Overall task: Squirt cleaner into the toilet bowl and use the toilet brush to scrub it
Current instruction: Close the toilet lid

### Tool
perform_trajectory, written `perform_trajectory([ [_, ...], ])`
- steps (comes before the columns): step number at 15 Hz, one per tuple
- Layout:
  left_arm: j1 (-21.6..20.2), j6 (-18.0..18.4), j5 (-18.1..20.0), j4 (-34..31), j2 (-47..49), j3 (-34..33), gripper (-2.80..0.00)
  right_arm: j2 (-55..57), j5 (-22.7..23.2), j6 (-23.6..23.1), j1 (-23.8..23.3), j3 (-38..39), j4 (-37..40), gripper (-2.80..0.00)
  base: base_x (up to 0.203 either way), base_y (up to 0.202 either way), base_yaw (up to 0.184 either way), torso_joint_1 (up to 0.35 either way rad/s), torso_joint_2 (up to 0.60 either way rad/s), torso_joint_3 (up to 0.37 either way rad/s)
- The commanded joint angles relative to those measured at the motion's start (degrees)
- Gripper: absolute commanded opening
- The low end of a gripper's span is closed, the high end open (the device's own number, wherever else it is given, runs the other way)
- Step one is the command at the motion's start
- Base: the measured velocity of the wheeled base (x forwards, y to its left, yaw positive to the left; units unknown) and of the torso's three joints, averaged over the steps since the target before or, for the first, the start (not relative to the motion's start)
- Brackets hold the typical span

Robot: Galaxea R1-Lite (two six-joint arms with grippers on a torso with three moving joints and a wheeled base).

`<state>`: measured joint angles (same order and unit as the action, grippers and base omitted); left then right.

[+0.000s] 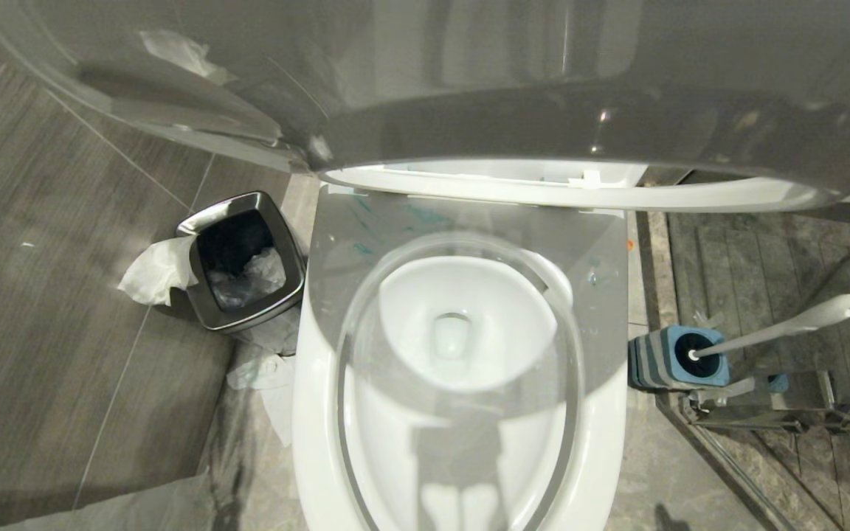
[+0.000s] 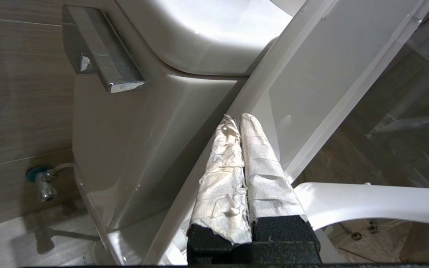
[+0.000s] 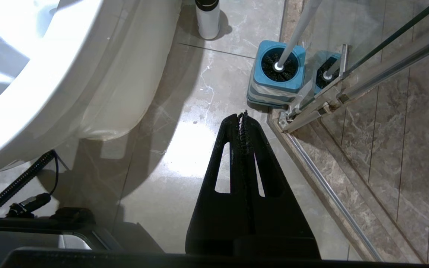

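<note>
Grey tiled floor (image 3: 184, 149) lies under the right gripper (image 3: 243, 115); the toilet brush (image 3: 278, 67) in its blue holder (image 3: 274, 89) stands just beyond its tips, the toilet bowl (image 3: 32, 93) beside it.

Lighting: bright overhead, glare on the toilet bowl (image 1: 322, 413) and floor tiles (image 3: 188, 149). Shadows: a dark shape falls across the bowl. Focus: sharp.

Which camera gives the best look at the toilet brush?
The head view: the toilet brush shows whole, from handle tip to its blue holder. The right wrist view shows bristles and lower handle only, plus a glass reflection. The left wrist view shows none of it.
</note>
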<state>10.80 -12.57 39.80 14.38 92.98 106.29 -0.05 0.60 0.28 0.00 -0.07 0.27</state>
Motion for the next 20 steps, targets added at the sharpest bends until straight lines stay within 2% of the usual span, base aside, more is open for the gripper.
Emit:
perform_trajectory([
  [1, 0.01, -0.09, 0.19, 0.12, -0.17, -0.12, -2.8, 0.05, 0.02, -0.02, 0.0, -0.01, 0.0, -2.8, 0.0, 0.0, 0.0, 0.0, 0.0, 0.0],
  [20, 0.01, -0.09, 0.28, 0.03, -0.17, 0.23, -2.8, 0.05, 0.02, -0.02, 0.0, -0.01, 0.0, -2.8, 0.0, 0.0, 0.0, 0.0, 0.0, 0.015],
])
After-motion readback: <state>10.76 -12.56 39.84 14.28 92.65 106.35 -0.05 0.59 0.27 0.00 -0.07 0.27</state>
